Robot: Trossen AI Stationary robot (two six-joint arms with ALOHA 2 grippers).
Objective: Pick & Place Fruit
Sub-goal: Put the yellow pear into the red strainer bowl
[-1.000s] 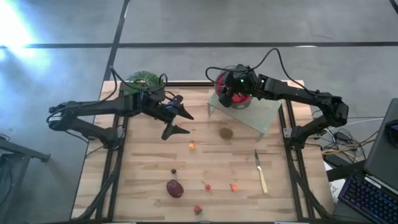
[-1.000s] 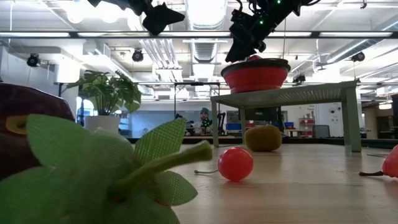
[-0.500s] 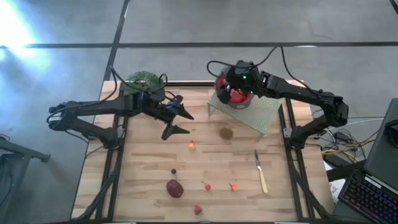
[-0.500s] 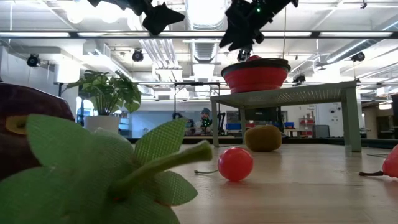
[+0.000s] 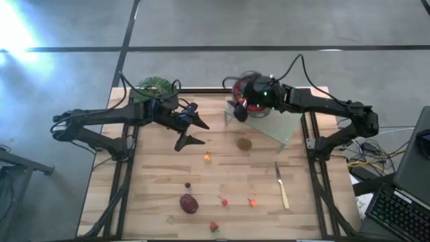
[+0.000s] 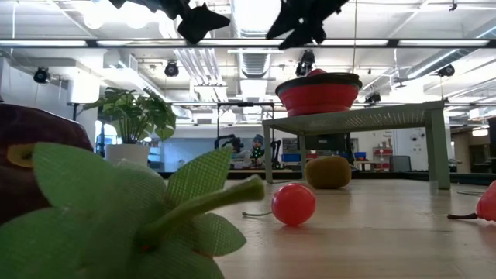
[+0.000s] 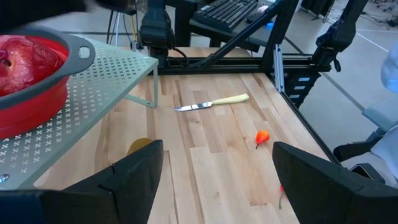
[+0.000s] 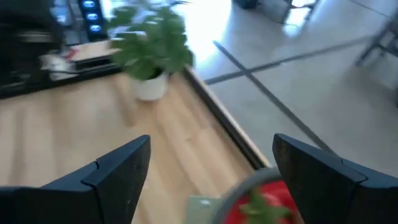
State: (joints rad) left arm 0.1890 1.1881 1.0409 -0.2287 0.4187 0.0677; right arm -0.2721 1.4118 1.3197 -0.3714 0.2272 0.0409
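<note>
Potted plant at table corner; pale-handled knife flat on wooden tabletop.

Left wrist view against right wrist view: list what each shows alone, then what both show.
Only the left wrist view: the knife lying on the table, a small orange fruit and a keyboard. Only the right wrist view: the potted plant. Both: the perforated shelf, the room's floor and the red bowl with red fruit in it.
</note>
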